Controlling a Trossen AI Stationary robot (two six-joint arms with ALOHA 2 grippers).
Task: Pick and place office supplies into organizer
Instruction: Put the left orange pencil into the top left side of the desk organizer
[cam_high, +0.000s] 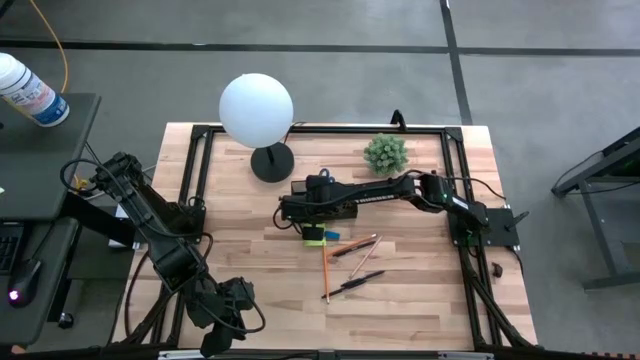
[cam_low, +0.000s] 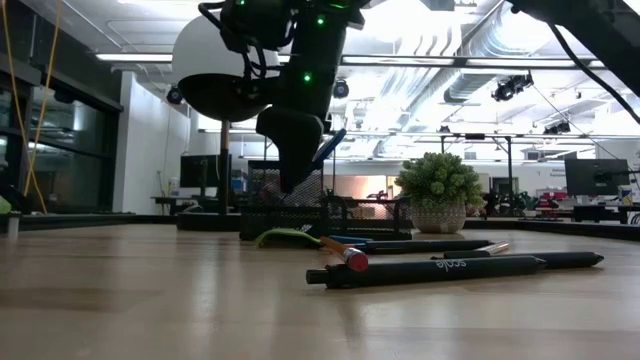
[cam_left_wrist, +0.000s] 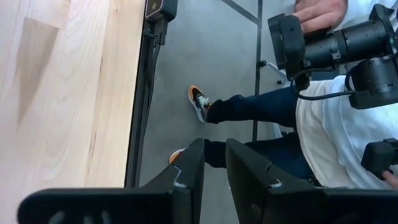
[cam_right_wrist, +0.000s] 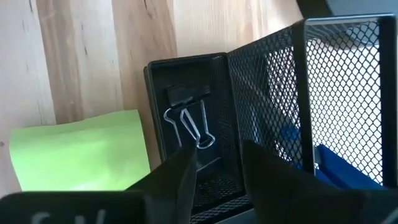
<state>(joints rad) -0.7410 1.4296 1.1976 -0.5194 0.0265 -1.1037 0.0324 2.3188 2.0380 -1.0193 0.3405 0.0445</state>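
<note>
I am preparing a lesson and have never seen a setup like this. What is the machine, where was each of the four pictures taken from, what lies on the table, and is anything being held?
The machine is two dark robot arms at a wooden table, each ending in a two-finger gripper. One picture looks straight down from above, one looks level across the table top, and two come from cameras on the arms' wrists.

The right gripper hangs over the black mesh organizer, its fingers apart and holding nothing. A binder clip lies in the organizer's small tray below it, and something blue shows behind the mesh. A lime-green sticky-note pad lies beside the organizer.

Pens and pencils lie loose on the table. A white globe lamp and a small potted plant stand at the back.

The left gripper waits at the table's edge, holding nothing; its camera sees a seated person.
</note>
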